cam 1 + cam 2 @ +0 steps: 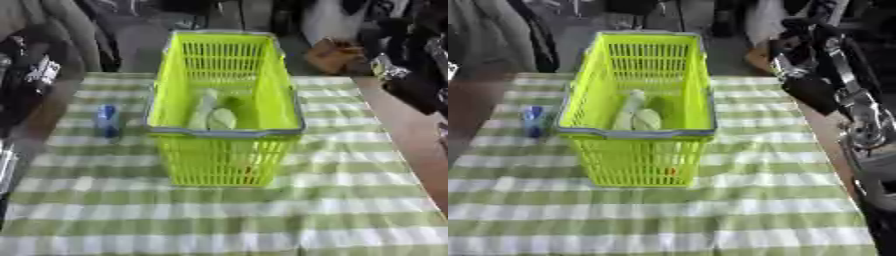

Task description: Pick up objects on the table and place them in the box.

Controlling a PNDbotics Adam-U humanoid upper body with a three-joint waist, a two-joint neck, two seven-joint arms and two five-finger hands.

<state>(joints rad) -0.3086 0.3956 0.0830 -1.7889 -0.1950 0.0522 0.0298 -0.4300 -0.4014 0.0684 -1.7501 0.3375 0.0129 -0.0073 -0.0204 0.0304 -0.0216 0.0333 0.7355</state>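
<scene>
A lime-green plastic basket (pixel 226 131) with a grey rim stands in the middle of the checked table. Inside it lie a pale bottle-like thing (pixel 206 102) and a round pale green thing (pixel 222 119). A small blue object (pixel 108 120) stands on the cloth just left of the basket. My right arm rises along the right edge, and its dark hand (pixel 808 90) hangs above the table's right border, apart from the basket. My left arm shows as a dark shape (pixel 31 82) at the far left edge, well away from the blue object.
The green-and-white checked cloth (pixel 262 215) covers the table, with bare wood along its right edge (pixel 411 135). Chairs and dark clutter stand beyond the far edge. An orange-brown thing (pixel 332 55) sits behind the table's far right corner.
</scene>
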